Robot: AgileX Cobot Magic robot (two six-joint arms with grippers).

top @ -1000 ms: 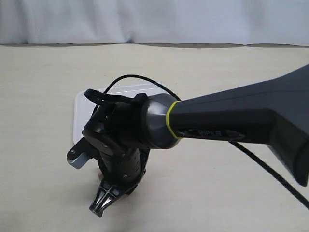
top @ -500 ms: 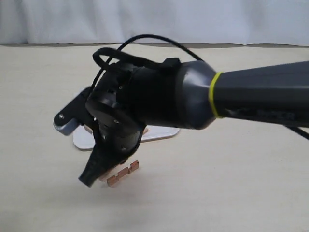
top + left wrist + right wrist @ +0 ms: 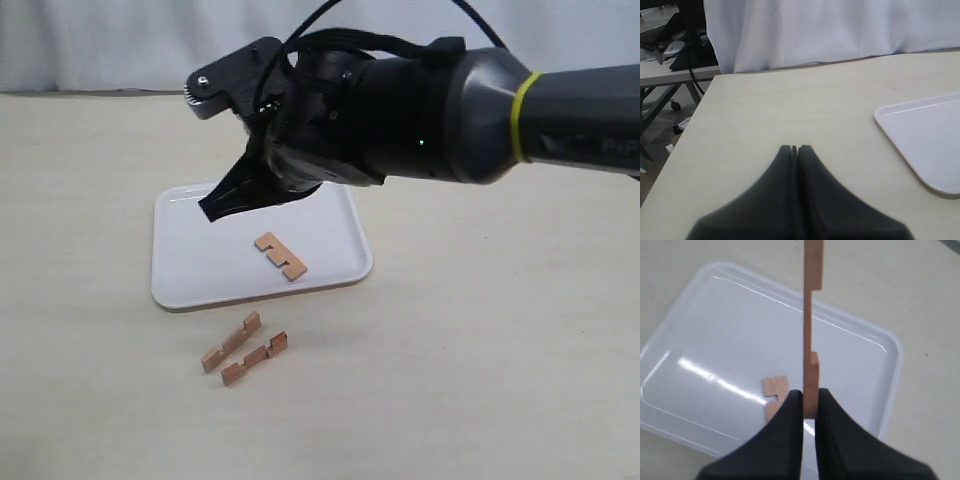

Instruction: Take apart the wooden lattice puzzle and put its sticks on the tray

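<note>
Making out no load in the right gripper point(image 3: 215, 210) from the exterior view (dark on dark); poised over the tray point(image 3: 190, 270), one loose stick point(image 3: 279, 256) inside, two sticks point(image 3: 230, 343) outside. Left wrist: left gripper point(image 3: 794, 148) pressed together, empty. Right wrist: clamped on a held stick point(image 3: 812, 315), end cut off.

Grey arm point(image 3: 440, 110) — yellow-green ring point(image 3: 521, 115), black tool point(image 3: 216, 207), cable point(image 3: 350, 40)

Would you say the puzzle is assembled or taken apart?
Apart: one stick on the tray, two sticks on the table, another in the right gripper.
</note>
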